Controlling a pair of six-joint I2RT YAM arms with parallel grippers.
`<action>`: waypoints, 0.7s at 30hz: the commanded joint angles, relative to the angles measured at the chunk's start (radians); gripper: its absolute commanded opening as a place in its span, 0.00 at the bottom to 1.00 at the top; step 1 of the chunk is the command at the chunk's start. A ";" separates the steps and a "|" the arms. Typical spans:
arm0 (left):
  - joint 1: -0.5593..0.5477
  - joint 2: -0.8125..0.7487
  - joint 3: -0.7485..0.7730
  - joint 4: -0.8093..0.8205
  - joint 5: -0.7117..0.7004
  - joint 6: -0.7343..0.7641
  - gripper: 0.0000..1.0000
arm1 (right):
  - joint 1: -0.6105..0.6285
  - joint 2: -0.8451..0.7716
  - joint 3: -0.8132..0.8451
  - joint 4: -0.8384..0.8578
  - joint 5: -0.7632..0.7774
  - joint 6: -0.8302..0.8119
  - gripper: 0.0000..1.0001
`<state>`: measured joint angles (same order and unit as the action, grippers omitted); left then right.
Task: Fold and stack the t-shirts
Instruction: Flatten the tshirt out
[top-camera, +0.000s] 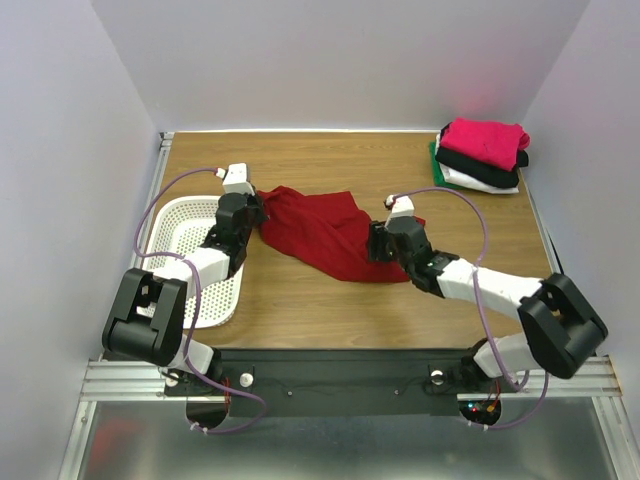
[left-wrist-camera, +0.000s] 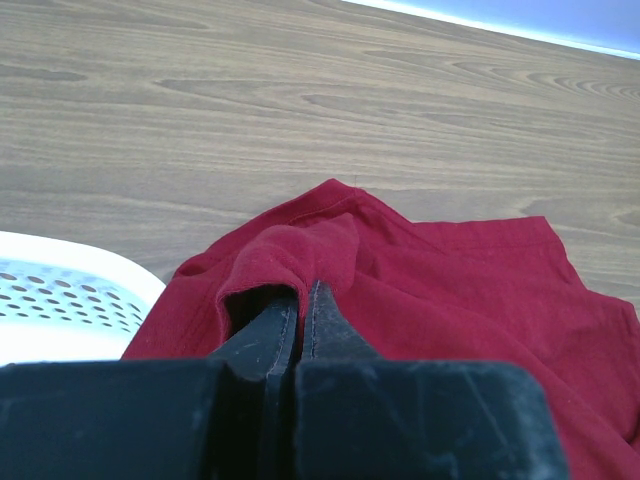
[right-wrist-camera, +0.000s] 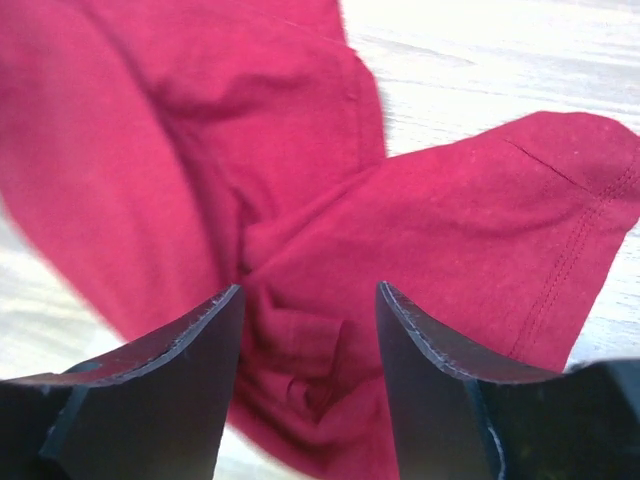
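Observation:
A large dark red t-shirt (top-camera: 320, 232) lies crumpled across the middle of the wooden table. My left gripper (top-camera: 256, 212) is at its left end, shut on a fold of the red cloth (left-wrist-camera: 300, 250). My right gripper (top-camera: 380, 243) is at the shirt's right end, open, its fingers (right-wrist-camera: 185, 340) standing over bunched red cloth (right-wrist-camera: 300, 350) and starting to close on it. A folded stack sits at the far right corner: bright pink t-shirt (top-camera: 485, 140) on top, black (top-camera: 480, 165), white (top-camera: 478, 181) and a green edge (top-camera: 434, 152) beneath.
A white perforated plastic basket (top-camera: 180, 240) lies at the table's left side under my left arm; its rim shows in the left wrist view (left-wrist-camera: 60, 290). Purple cables loop from both arms. Walls close in the table on three sides.

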<state>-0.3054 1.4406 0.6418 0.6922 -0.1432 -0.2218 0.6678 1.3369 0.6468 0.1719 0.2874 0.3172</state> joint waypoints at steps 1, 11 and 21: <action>0.006 -0.008 0.025 0.056 -0.013 0.010 0.00 | -0.017 0.106 0.057 0.034 0.079 -0.001 0.59; 0.006 -0.005 0.027 0.056 -0.013 0.010 0.00 | -0.020 0.150 0.039 0.031 -0.068 0.023 0.56; 0.006 0.007 0.033 0.055 -0.015 0.013 0.00 | -0.020 0.188 0.051 0.029 -0.126 0.020 0.51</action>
<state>-0.3054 1.4525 0.6418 0.6987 -0.1440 -0.2192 0.6529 1.4979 0.6762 0.1661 0.1932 0.3367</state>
